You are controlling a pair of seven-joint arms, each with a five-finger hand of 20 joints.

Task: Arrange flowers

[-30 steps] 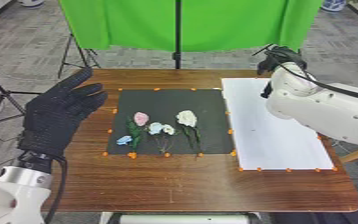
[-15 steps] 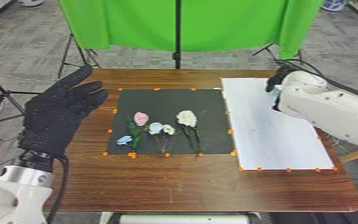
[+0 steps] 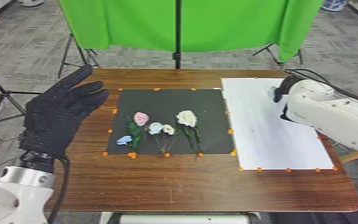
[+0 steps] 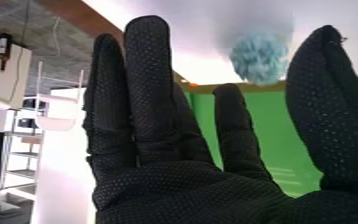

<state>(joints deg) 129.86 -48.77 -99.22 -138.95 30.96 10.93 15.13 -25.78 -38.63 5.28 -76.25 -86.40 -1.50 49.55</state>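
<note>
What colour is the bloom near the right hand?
The bloom is pale blue, clearest in the right wrist view.

- The brown wooden bench (image 3: 175, 187) spreads out before me, its near corners rounded.
- A dark rectangular mat (image 3: 162, 102) lies flat on it, toward my left.
- A white sheet (image 3: 278, 145) lies flat just beside the mat, on my right, reaching both nearer to me and farther off than the mat does.
- Small orange tabs (image 3: 133, 155) dot the mat's edges, and more line the edge of the sheet closest to me.
</note>
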